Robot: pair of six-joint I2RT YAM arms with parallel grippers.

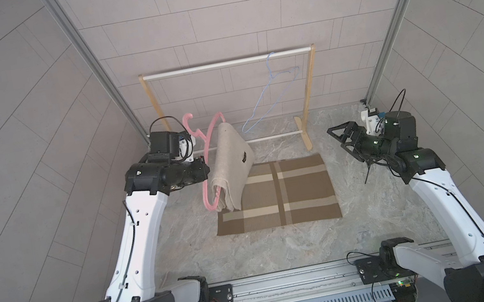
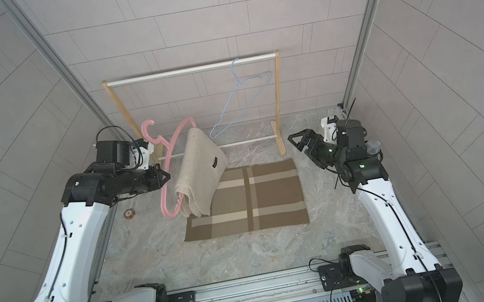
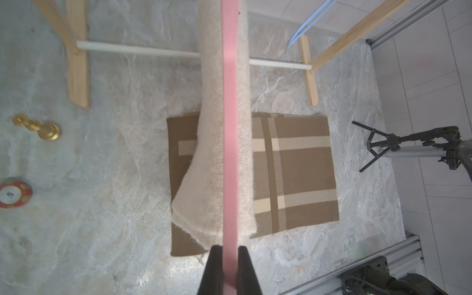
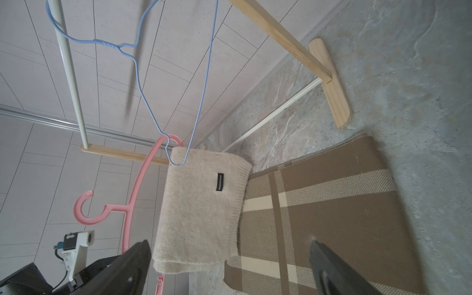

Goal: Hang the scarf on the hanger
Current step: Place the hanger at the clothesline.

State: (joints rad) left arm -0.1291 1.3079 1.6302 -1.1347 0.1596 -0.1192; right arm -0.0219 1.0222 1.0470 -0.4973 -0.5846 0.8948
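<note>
A pink plastic hanger (image 1: pixel 209 129) is held up over the left side of the table, its hook (image 2: pixel 148 131) toward the back. My left gripper (image 3: pixel 229 249) is shut on its pink bar (image 3: pixel 229 127). The beige knit scarf (image 1: pixel 229 164) is draped over the hanger, with cloth falling on both sides in the left wrist view (image 3: pixel 212 153). Its black label (image 4: pixel 220 181) faces my right gripper (image 4: pixel 229 245). That gripper (image 1: pixel 340 141) stands open and empty at the table's right, well apart from the scarf (image 2: pixel 198 169).
A wooden rack with a white top rail (image 1: pixel 228 63) stands at the back, and a blue wire hanger (image 1: pixel 270 93) hangs near its right end. A brown plaid mat (image 1: pixel 285 194) lies under the scarf. A brass piece (image 3: pixel 38 127) and a red-white disc (image 2: pixel 129 214) lie at the left.
</note>
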